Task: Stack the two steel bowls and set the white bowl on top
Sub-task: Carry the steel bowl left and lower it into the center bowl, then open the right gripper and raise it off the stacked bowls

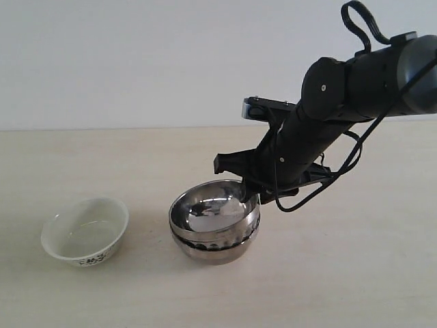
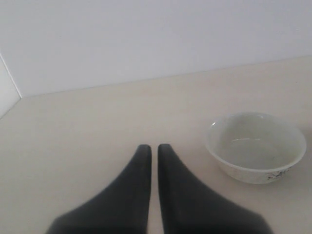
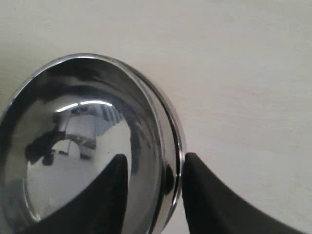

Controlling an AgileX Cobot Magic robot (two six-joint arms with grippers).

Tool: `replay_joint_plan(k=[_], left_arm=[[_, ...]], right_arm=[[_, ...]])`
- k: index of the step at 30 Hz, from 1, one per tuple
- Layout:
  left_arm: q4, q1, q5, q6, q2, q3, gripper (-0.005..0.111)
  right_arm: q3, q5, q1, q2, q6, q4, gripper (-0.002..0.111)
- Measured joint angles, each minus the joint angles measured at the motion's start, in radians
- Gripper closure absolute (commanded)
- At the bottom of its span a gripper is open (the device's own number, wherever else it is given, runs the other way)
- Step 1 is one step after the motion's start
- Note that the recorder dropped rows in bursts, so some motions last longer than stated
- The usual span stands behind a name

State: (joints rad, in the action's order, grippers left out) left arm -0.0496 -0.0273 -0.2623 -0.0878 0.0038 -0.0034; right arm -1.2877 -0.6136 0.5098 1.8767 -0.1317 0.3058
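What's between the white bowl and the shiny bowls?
Nothing: just bare table between the white bowl and the stacked steel bowls, shown in the exterior view.

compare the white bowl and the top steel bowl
The white bowl is cream with a dark pattern; the top steel bowl is mirror-shiny. The white bowl stands alone, untouched; the steel one sits in the lower steel bowl, the right fingers straddling its rim. Both are upright and empty.

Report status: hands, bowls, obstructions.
Left hand shut, empty. Right hand astride rim of nested steel bowls, grip unclear. White bowl apart, unstacked. Nothing blocking.
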Motion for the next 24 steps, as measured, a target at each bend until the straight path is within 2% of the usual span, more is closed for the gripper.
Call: replay_joint_plan(k=[13, 15, 18, 19, 24], left_arm=[[0.000, 0.000, 0.000, 0.000, 0.000, 0.000, 0.103], [0.000, 0.000, 0.000, 0.000, 0.000, 0.000, 0.103], [0.000, 0.000, 0.000, 0.000, 0.000, 0.000, 0.103], [0.000, 0.000, 0.000, 0.000, 0.000, 0.000, 0.103], [0.000, 0.000, 0.000, 0.000, 0.000, 0.000, 0.103]], right_arm=[[0.000, -0.012, 0.000, 0.000, 0.005, 0.006, 0.075], [0.000, -0.030, 0.000, 0.000, 0.017, 0.006, 0.083], [0.000, -0.049, 0.000, 0.000, 0.028, 0.007, 0.104], [0.000, -0.052, 0.000, 0.000, 0.031, 0.007, 0.108], [0.000, -0.067, 0.000, 0.000, 0.045, 0.004, 0.108]])
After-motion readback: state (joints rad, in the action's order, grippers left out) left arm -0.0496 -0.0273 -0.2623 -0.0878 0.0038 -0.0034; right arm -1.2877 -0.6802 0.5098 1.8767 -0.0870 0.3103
